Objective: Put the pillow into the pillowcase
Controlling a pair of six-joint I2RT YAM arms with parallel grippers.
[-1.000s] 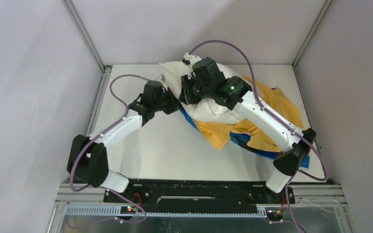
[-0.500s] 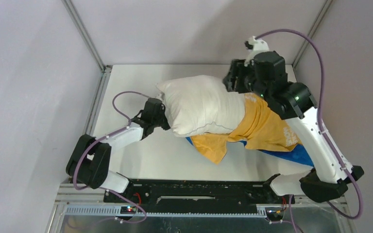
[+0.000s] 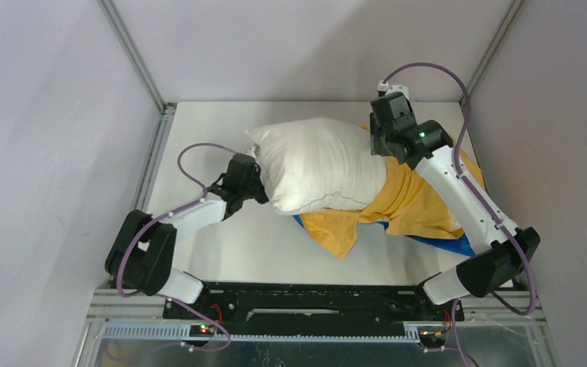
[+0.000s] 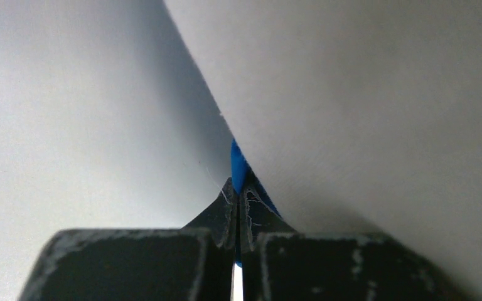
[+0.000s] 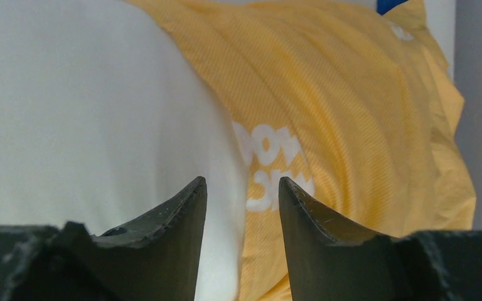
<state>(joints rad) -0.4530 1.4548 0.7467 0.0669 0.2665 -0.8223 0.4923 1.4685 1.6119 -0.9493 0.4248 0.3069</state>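
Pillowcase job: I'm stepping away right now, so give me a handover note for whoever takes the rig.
Left gripper: shut on a blue edge of the pillowcase, at the left end of the pillow.
Right gripper: open, empty, over the line where yellow fabric meets pillow.
Done: the pillow's right end sits under the yellow face.
To do: most of the pillow is bare; pull the case over it.

Left hand [image 4: 235,191] pinched closed, arm low and outstretched; right hand [image 5: 241,183] parted, arm extended
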